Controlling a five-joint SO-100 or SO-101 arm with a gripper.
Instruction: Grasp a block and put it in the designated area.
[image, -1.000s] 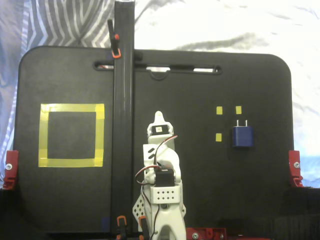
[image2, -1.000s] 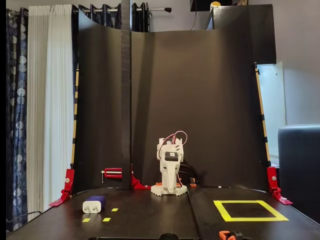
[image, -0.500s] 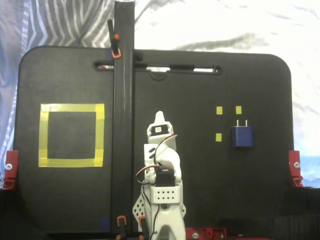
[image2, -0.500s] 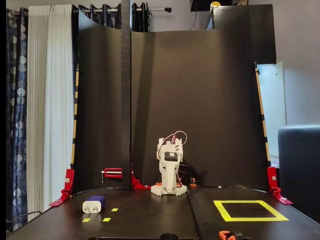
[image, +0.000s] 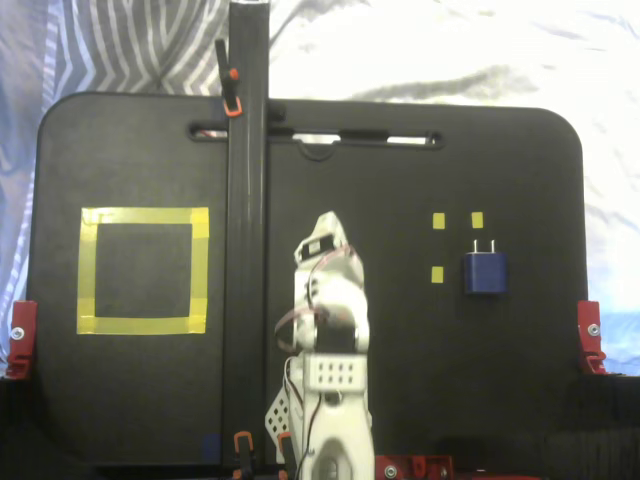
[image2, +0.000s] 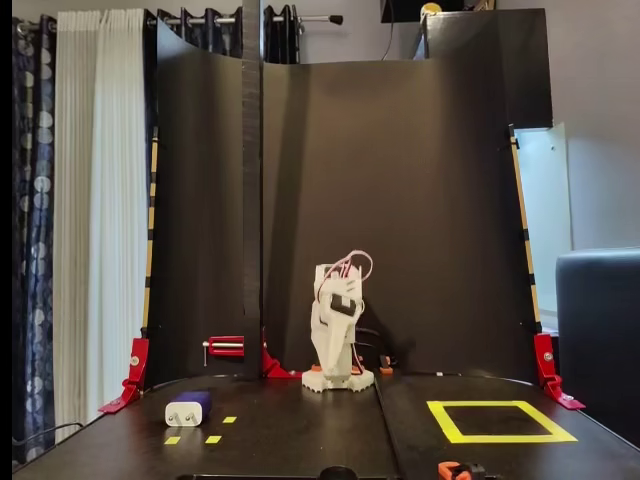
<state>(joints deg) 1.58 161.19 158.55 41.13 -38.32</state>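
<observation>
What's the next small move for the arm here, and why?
Probably swing toward the block and reach out over it. The arm is folded near its base with the gripper far from the block, which lies untouched by the small yellow squares, well outside the yellow tape square.

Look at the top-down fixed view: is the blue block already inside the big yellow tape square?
No: the block lies at the right by the small yellow markers, while the yellow tape square at the left holds nothing.

In a fixed view, the block (image: 484, 273) lies right of the white arm (image: 327, 330), prongs pointing up-frame. The designated area (image: 143, 217) sits far left, beyond a dark vertical post (image: 246, 200).
</observation>
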